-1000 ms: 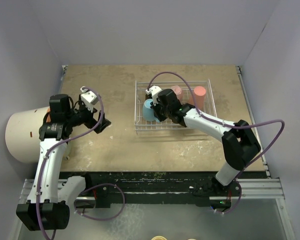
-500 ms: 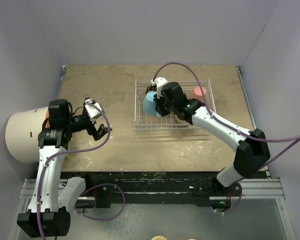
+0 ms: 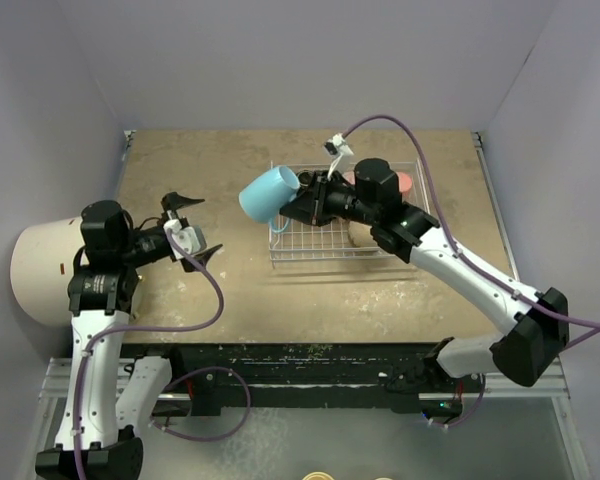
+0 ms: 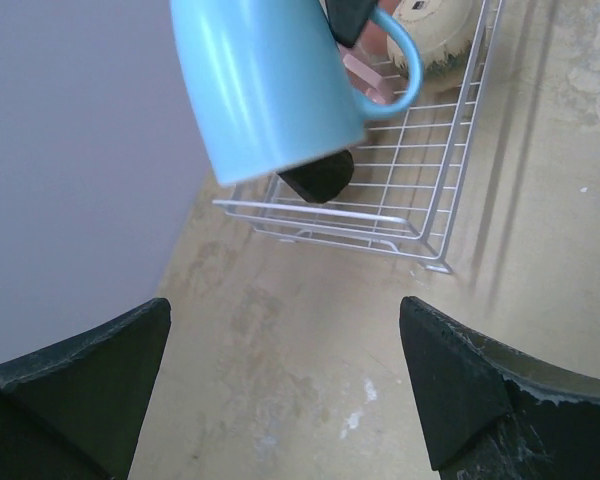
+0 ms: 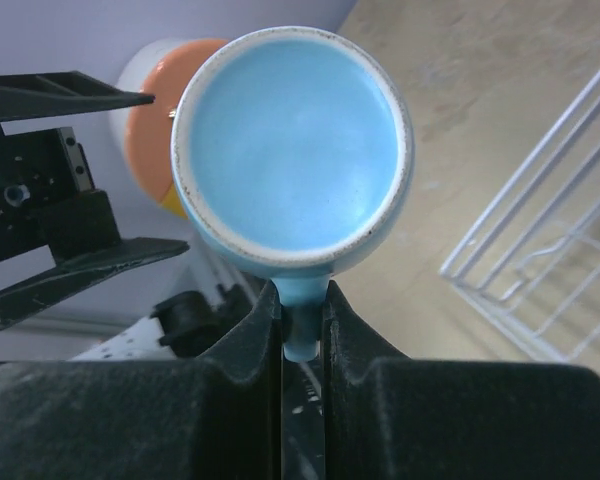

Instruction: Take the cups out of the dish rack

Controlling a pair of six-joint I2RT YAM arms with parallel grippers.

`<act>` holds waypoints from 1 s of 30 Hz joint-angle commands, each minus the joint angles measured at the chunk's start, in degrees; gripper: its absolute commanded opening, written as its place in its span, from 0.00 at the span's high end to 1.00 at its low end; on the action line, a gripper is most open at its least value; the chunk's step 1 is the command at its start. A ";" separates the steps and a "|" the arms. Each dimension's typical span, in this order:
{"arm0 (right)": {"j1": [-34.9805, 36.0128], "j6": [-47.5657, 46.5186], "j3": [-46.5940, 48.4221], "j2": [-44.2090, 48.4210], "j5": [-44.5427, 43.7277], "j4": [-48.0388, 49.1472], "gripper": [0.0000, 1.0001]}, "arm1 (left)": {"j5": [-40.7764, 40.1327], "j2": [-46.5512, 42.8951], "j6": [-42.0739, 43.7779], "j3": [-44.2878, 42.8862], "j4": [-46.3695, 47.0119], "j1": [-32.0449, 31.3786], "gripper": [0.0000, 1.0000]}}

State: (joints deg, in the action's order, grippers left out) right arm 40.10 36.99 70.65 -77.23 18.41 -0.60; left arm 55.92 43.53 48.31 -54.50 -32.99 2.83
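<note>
Top external view puts the blue mug (image 3: 268, 192) in mid-air left of centre, just beyond the left rim of the rack (image 3: 280, 256) and clear of the table, tipped on its side. Right claw (image 5: 302, 325) pinches only the handle, which leaves the body free; that reads as an offer for a handover. Left claw (image 3: 195, 228) is spread wide and faces the mug, apart from it, likely to take the body. Black mug (image 4: 320, 177) and tan mug (image 4: 432, 35) sit in the rack, so unloading looks far from done.
</note>
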 commanded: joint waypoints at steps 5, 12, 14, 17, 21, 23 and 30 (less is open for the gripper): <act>2.35 23.93 -5.69 -0.47 14.29 24.69 1.00 | 5.37 -2.46 9.15 -2.67 0.40 -0.19 0.01; 3.94 35.50 -9.83 -4.08 18.15 39.75 1.00 | 5.07 -2.39 10.26 -1.09 -1.19 -0.18 0.00; 5.48 36.31 -9.55 -5.03 18.07 40.37 1.00 | 4.88 -2.64 8.17 -0.89 1.05 -0.13 0.04; 7.33 37.14 -8.62 -6.62 17.79 38.65 1.00 | 4.19 -2.09 5.78 -1.28 2.48 -0.19 0.12; 9.08 42.29 -10.70 -8.23 16.72 44.03 1.00 | 4.16 -0.91 5.59 -2.44 -0.40 -0.19 0.30; 10.14 44.80 -11.25 -9.27 16.09 46.11 1.00 | 4.15 -1.38 5.16 -1.74 -0.41 -0.17 0.40; 11.35 47.47 -10.55 -12.24 15.82 50.29 0.86 | 2.39 -3.34 0.16 0.75 3.99 -0.19 1.00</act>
State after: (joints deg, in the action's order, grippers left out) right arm 48.84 84.82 58.26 -89.78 33.39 38.26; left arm 55.75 40.62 55.31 -54.94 -31.66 3.38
